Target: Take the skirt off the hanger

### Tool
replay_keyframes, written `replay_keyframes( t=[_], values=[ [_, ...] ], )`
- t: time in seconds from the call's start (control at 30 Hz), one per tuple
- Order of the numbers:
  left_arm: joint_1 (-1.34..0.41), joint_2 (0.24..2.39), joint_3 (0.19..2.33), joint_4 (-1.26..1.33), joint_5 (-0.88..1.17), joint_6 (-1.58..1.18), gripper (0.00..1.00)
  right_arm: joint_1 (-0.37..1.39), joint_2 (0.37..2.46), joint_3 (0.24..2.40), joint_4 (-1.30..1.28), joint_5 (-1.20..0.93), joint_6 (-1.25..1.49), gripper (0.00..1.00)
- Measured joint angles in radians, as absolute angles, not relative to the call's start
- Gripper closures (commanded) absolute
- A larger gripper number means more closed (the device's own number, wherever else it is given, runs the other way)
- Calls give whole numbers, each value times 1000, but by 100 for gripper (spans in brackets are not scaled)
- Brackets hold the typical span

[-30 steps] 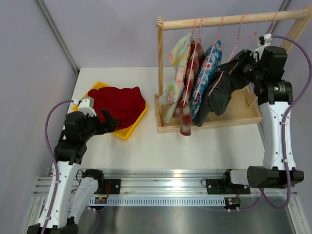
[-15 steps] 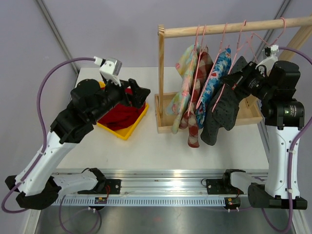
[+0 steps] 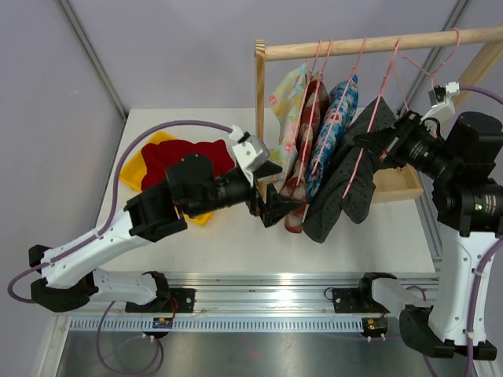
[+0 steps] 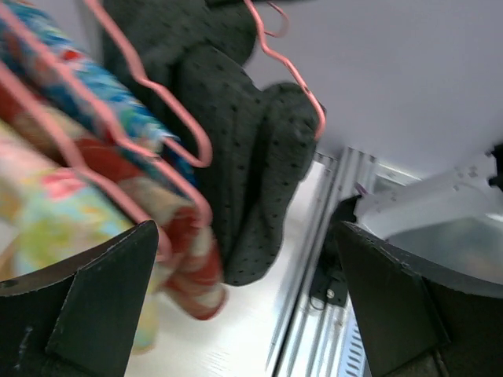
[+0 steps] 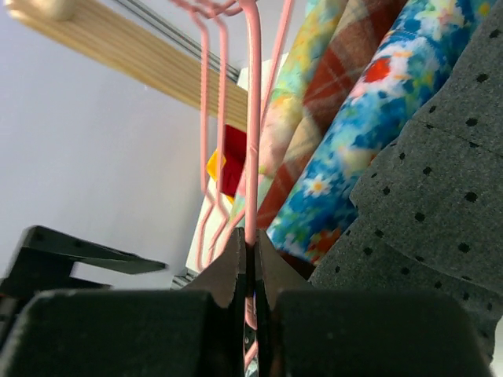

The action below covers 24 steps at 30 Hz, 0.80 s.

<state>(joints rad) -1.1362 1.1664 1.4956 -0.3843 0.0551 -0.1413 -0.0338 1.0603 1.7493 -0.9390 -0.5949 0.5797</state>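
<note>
A: Which step is in hand?

B: Hanger secured, skirt not yet gripped. The pink hanger (image 5: 252, 157) is pinched between the closed fingers of the right gripper (image 5: 251, 250). The dotted dark skirt (image 3: 346, 177) is draped on that hanger. It is hung from the wooden rail (image 3: 354, 43), rightmost of the garments there.

A: Left side?

B: The left gripper (image 3: 277, 206) is held with jaws spread wide and nothing between them. It is placed low, just beside the hems of the patterned garments (image 3: 302, 129). In the left wrist view the dark skirt's lower edge is seen ahead, past the floral cloth. No contact is judged yet.

A: What is called for next?

B: The dark hem is to be reached beyond the patterned pieces and fabric alone pinched. Then it is to be drawn down and off while the hanger is held steady. Risk: neighbouring cloth or hanger wire could be caught instead. The drop-off is presumed to be the yellow tray (image 3: 130, 169), where a red cloth (image 3: 177, 153) is lying.
</note>
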Motion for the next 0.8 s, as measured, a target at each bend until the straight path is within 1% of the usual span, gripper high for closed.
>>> replay_keyframes(
  t=[0.23,0.5,0.7,0.73,0.77,0.8],
  values=[
    [-1253,1166,1366,-275,131,-127,1,-34,970,1790,-988,-639,581,100],
    [-1346,1184,1290,-128,185,-132,1,-33,886,1780,-987,-753,673,100],
    [-1414,1251,1265,-51,207,-141,1,-33,862,1822,-982,-807,751,100],
    [-1428,1263,1265,-40,208,-143,2,-33,859,1831,-976,-813,765,100],
    [-1438,1272,1265,-31,210,-144,8,-33,855,1837,-970,-818,775,100],
    [-1453,1282,1265,-18,212,-147,18,-33,850,1842,-962,-829,789,100]
  ],
)
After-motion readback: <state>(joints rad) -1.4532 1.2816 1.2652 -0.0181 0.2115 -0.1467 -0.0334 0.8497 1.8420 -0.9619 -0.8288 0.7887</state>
